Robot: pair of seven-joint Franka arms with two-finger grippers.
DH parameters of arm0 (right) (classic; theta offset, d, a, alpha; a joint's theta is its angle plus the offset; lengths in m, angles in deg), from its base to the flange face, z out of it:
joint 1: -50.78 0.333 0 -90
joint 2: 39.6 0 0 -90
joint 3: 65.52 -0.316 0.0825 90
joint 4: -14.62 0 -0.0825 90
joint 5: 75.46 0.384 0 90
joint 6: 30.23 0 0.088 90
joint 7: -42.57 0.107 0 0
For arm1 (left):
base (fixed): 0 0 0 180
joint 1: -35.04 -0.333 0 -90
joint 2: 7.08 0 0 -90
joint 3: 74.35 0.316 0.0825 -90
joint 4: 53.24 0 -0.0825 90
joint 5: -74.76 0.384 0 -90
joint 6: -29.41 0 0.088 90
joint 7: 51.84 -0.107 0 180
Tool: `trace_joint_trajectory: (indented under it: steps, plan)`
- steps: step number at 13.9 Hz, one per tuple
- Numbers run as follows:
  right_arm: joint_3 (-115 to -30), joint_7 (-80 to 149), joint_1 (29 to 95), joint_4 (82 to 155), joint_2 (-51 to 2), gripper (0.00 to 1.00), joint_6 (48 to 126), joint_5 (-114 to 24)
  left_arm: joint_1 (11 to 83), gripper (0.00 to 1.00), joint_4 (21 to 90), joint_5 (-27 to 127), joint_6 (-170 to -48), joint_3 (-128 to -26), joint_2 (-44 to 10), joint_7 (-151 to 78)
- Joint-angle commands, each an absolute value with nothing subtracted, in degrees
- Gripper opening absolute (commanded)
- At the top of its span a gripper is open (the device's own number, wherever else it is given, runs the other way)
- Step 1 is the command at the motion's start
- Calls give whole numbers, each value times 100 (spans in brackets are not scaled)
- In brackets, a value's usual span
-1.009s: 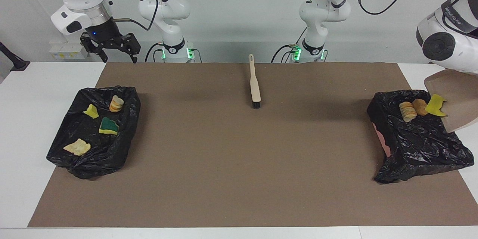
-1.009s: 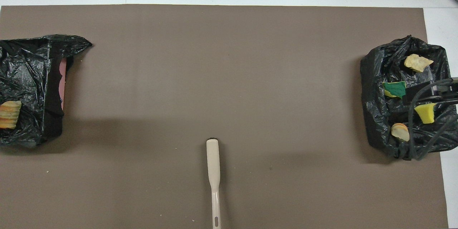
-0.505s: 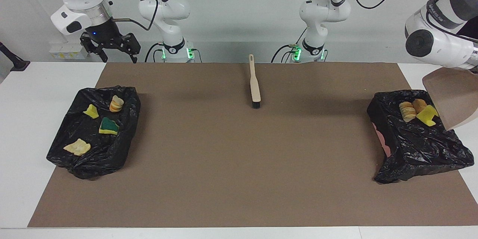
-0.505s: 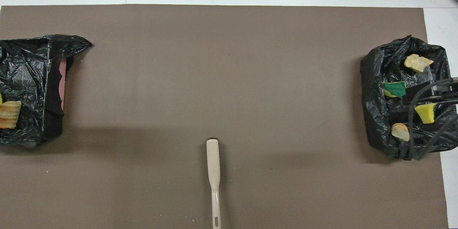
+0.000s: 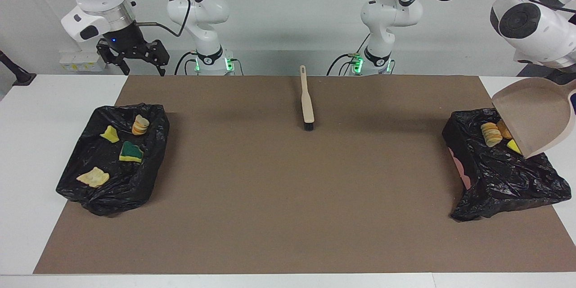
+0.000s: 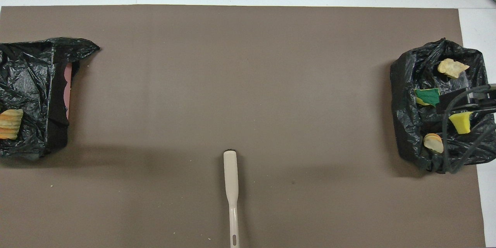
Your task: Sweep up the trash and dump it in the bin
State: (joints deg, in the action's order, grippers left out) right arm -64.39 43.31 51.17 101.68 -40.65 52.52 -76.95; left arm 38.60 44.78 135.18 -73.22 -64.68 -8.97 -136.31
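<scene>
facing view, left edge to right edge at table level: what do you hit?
Bin at the right arm's end holding four scraps → brush → bin at the left arm's end holding scraps → dustpan tilted over it.

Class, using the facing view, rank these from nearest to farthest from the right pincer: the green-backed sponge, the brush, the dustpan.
Measured from the right pincer, open above the table's edge:
1. Green-backed sponge, in the bin at the right arm's end.
2. Brush, mid-table, near the robots.
3. Dustpan, tilted over the bin at the left arm's end.
</scene>
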Motion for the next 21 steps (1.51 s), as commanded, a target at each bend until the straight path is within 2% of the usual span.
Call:
trace_joint_trajectory:
  steps: [1, 7, 14, 21]
  plan:
    - [-6473, 4432, 5078, 10181, -4083, 100, 5204, -7652, 3926, 0, 4572, 12552, -6949, -6512, -787, -13447]
    - [-6473, 4432, 5078, 10181, -4083, 100, 5204, -7652, 3926, 0, 4738, 10336, -6236, -7451, -787, -10587]
    - [-6464, 4441, 5069, 10181, -4083, 100, 5204, -7652, 3917, 0, 4783, 8455, -6840, -8375, -1068, -7032]
    - [-6464, 4432, 5051, 10181, -4083, 100, 5204, -7652, 4030, 0, 3958, 8337, -7973, -9613, -2744, -3844]
